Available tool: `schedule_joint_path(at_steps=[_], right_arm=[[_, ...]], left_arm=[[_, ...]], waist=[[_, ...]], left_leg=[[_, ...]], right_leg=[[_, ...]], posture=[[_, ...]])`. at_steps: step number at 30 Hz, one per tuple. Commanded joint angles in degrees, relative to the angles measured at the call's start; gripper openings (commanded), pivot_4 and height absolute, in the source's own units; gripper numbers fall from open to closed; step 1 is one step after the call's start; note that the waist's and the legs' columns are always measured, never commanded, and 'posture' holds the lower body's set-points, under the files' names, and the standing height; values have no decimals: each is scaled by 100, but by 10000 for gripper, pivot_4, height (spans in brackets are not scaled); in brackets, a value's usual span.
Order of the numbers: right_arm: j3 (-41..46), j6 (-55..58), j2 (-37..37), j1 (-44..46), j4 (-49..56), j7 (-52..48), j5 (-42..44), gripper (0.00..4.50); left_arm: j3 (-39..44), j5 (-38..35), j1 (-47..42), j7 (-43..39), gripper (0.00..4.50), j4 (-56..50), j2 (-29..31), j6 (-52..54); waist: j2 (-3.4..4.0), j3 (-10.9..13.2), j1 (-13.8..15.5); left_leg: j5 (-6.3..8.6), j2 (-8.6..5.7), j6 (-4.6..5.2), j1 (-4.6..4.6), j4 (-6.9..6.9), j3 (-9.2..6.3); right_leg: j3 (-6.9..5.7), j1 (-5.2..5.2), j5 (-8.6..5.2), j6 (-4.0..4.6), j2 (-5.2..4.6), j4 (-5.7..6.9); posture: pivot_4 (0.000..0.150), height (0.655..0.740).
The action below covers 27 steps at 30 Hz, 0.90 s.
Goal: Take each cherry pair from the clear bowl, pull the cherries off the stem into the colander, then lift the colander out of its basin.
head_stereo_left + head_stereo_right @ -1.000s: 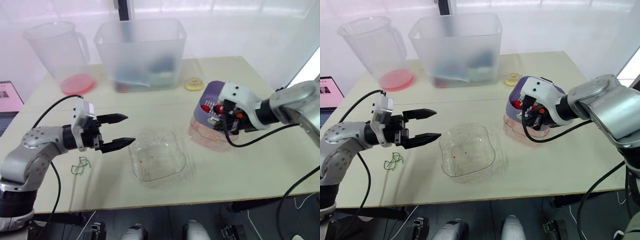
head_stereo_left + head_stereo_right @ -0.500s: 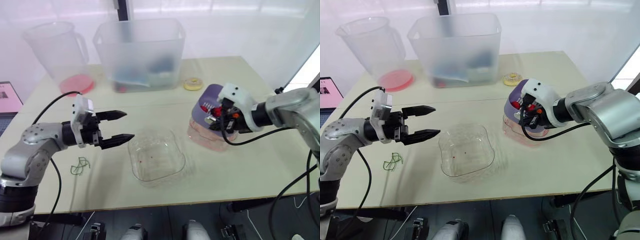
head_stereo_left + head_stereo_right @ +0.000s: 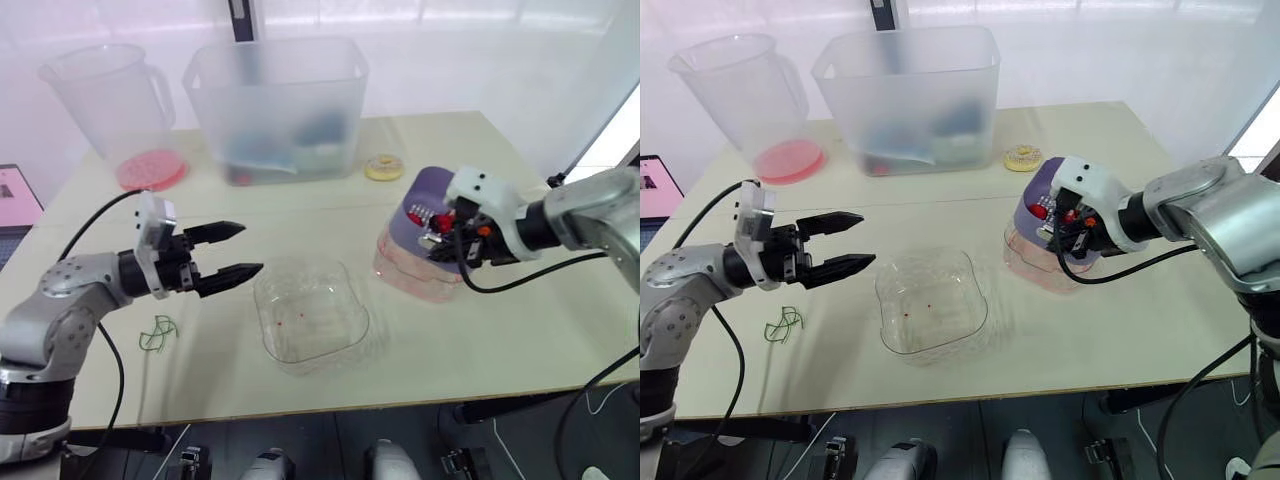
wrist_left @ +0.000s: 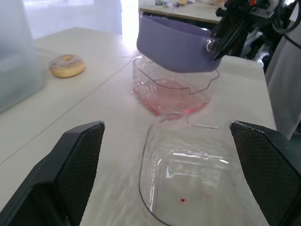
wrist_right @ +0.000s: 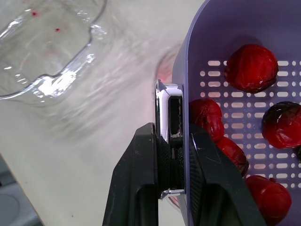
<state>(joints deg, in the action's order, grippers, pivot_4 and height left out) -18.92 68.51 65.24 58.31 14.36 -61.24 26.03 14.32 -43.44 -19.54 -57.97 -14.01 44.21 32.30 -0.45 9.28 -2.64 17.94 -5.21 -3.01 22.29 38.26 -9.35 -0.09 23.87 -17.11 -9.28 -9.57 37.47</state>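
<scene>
Some green stems [image 3: 160, 331] are lying on the table [image 3: 520, 340]; the left gripper [image 3: 251, 248] is hovering right of them, jaws spread wide, with its fingertips pointing toward the clear bowl [image 3: 330, 335]; that bowl, near the front edge, is showing red specks; the right gripper [image 5: 171, 139] is clamping the purple colander [image 3: 432, 187] by its rim handle; the colander, carrying cherries [image 5: 251, 68], is sitting tilted over its basin [image 3: 405, 282] of pinkish liquid; open tabletop is stretching rightward.
</scene>
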Motion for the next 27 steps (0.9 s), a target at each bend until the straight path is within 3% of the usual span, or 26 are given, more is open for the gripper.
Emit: schedule_joint_path(at_steps=[1, 6, 9, 13, 18, 26, 27], right_arm=[[-578, -1258, -252, 885, -898, -579, -885, 2403], [-1411, -2973, -1633, 2119, -2858, -1365, -1859, 2403], [-1727, -4298, -2597, 2424, -4286, -1440, -2463, 2403], [-1736, -5264, -3466, 2616, -5645, -1519, -2869, 2403], [-1768, -6181, -4230, 2637, -6826, -1610, -3323, 2403], [-1577, -6865, -4822, 2728, -7976, -1676, -3796, 2403], [-1523, -6869, -4876, 2764, -8067, -1648, -3827, 7403]], left_arm=[[421, -120, 247, 309, 45000, -76, -196, -124], [585, -27, 878, 783, 45000, -438, -646, -349], [632, 53, 1375, 1046, 45000, -841, -826, -447], [819, 63, 1882, 1237, 45000, -1253, -840, -488], [1170, -15, 2400, 1486, 45000, -1640, -836, -518], [1241, 22, 2687, 1779, 45000, -1982, -902, -613], [1237, 35, 2707, 1806, 45000, -2004, -905, -622]], waist=[[1, -1, 5], [2, -2, -95], [-4, -5, -143], [-5, -6, -118], [-4, -6, -148], [-1, -5, -150], [-1, -5, -154]], left_leg=[[0, 0, 0, 0, 0, 0], [-1, 3, -1, 2, -3, 7], [-1, 6, -2, 7, -3, -8], [-3, 9, -5, 17, -3, -25], [-4, 9, -8, 17, -2, -28], [-7, 9, -13, 16, -4, -28], [-7, 8, -13, 16, -4, -27]], right_leg=[[0, 0, 0, 0, 0, 0], [4, 11, 0, 0, 2, 8], [6, 18, 1, 0, -1, 7], [5, 25, 1, 1, -5, 8], [5, 27, 2, 3, -4, 10], [8, 37, 2, 4, -2, 22], [8, 37, 2, 4, -2, 23]], posture=[[1500, 7400], [1500, 7400], [1500, 7400], [1500, 7400], [1500, 7400], [1500, 7400], [1500, 7400]])
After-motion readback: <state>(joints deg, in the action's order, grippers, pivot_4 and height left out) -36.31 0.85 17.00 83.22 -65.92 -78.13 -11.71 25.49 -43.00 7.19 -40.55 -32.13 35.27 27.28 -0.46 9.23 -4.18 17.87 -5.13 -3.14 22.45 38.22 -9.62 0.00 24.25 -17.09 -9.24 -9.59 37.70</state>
